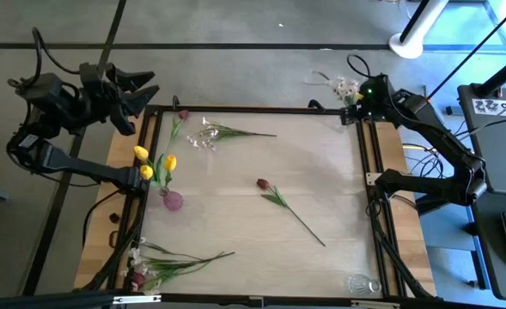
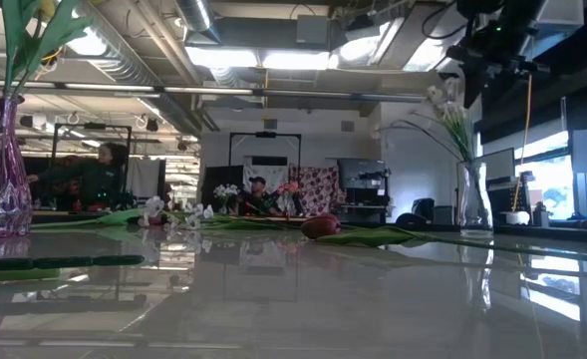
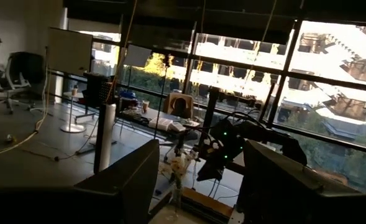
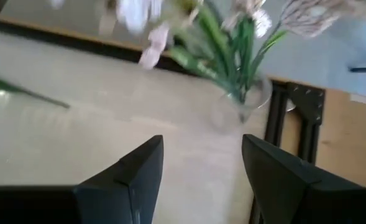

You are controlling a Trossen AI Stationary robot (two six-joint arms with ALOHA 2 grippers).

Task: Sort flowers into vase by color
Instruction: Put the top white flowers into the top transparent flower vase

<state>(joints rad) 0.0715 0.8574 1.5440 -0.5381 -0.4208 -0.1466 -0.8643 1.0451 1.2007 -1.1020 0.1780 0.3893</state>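
Note:
A purple vase near the table's left edge holds yellow tulips. A clear vase at the far right corner holds white-pink sprays. A dark red tulip lies flat mid-table, and a white-pink spray lies at the far left. More flowers lie at the near left corner. My right gripper is open and empty, raised just beside the clear vase. My left gripper is open and empty, raised past the far left corner.
A second clear vase lies at the near right corner. A small dark red bud lies at the far edge. A black frame borders the table. The middle of the table between the tulip and the purple vase is bare.

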